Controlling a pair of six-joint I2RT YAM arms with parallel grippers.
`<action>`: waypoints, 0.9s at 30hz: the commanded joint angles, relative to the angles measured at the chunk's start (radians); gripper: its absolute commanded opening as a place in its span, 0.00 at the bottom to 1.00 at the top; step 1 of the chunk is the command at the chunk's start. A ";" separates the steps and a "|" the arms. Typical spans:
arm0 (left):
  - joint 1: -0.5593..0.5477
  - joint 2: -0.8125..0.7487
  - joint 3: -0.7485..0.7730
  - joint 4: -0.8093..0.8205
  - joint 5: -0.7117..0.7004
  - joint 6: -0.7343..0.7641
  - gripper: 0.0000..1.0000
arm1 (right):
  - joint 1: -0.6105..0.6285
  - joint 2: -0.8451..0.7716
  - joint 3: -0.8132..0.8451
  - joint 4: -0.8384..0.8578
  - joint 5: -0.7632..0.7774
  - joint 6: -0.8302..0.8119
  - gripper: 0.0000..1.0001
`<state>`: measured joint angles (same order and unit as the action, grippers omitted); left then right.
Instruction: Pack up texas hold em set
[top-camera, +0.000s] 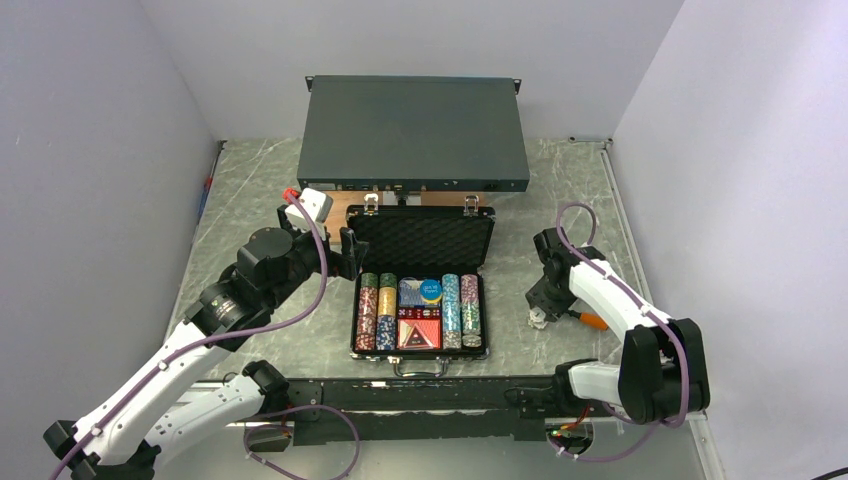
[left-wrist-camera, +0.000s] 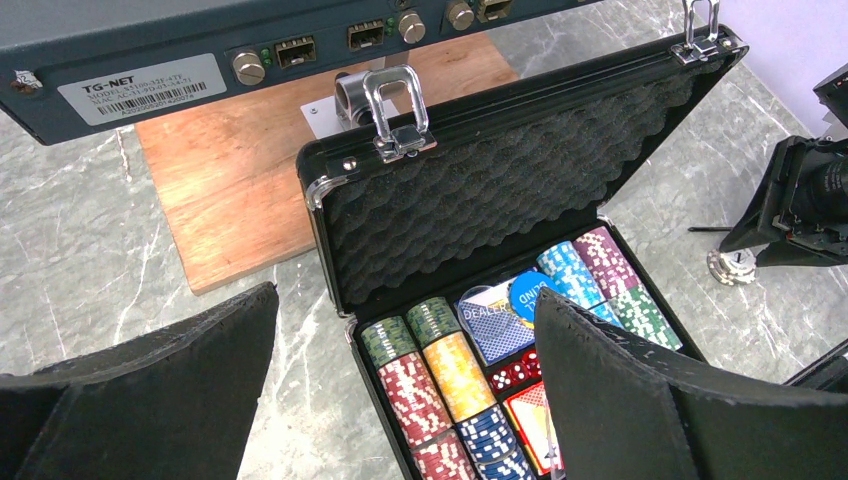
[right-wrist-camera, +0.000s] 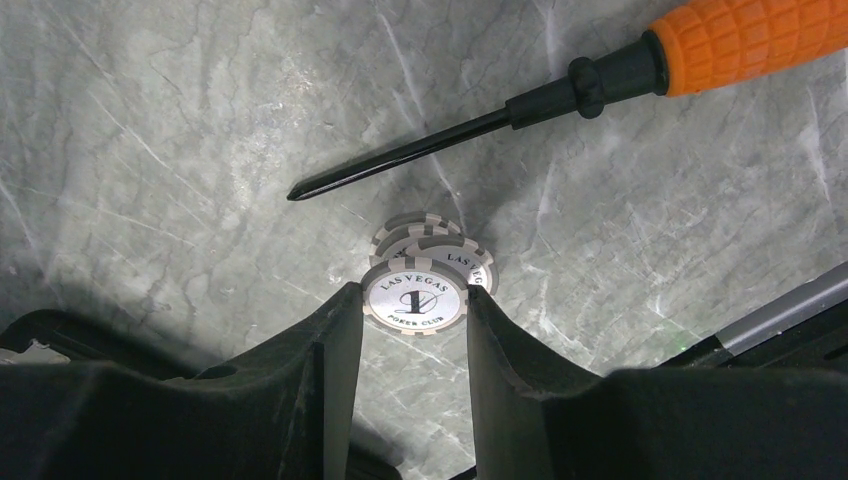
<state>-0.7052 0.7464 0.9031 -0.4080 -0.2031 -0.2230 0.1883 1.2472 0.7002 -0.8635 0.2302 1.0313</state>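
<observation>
The right end effector (right-wrist-camera: 413, 295) is clamped on a white chip (right-wrist-camera: 415, 300) over a small stack (right-wrist-camera: 425, 238) on the surface (right-wrist-camera: 180, 150); the open case (top-camera: 425, 240) lies to its left, beside the spread-apart left end effector (left-wrist-camera: 405, 300).

Top camera is looking down from above and behind the arm bases, taking in the whole bench (top-camera: 250, 200). Left wrist camera is facing the open case (left-wrist-camera: 480, 200) obliquely, near; both are sharing it. Right wrist camera is pointing straight down, close on the chip stack (right-wrist-camera: 415, 295).
</observation>
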 joint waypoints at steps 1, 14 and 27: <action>0.003 0.001 0.010 0.031 0.014 0.001 0.99 | -0.006 -0.001 -0.013 0.007 0.006 -0.008 0.28; 0.004 0.001 0.011 0.031 0.013 0.002 0.99 | -0.008 -0.014 0.005 -0.005 0.000 -0.037 0.45; 0.003 -0.002 0.009 0.032 0.007 0.003 0.99 | 0.064 0.102 0.113 0.330 -0.146 -0.276 0.83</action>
<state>-0.7055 0.7502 0.9031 -0.4080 -0.2031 -0.2230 0.2314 1.3174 0.7650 -0.7029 0.1303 0.8360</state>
